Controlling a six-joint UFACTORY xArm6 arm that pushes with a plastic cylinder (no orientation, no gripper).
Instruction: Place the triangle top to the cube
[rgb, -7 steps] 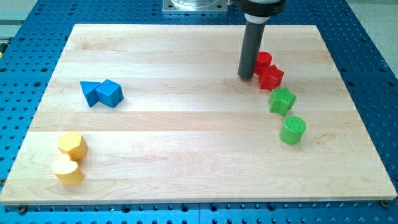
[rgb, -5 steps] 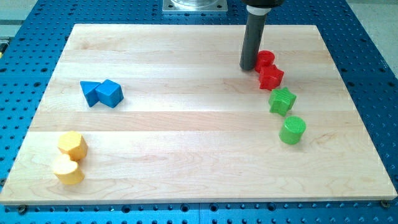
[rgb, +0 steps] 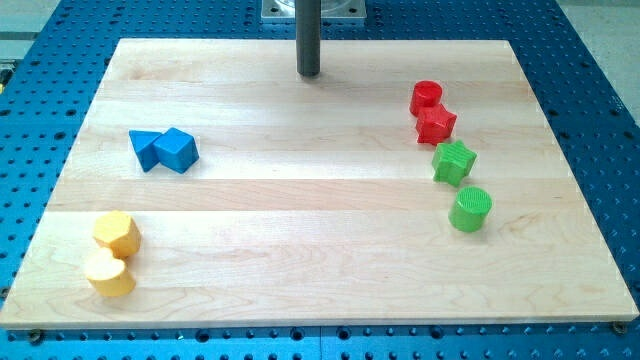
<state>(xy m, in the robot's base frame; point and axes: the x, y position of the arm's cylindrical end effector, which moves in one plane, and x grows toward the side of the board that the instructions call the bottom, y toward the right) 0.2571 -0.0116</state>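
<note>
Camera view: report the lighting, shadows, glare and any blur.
Camera view: even, soft light across the wooden board; blocks such as the green cylinder and blue cube cast only faint, short shadows; no harsh glare on the wood; edges are sharp throughout, including my tip near the view's top, showing no motion blur.

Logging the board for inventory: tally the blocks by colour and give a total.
Blue: 2, triangle and cube
Red: 2, cylinder and star
Green: 2, star and cylinder
Yellow: 2, upper and lower
Total: 8
</note>
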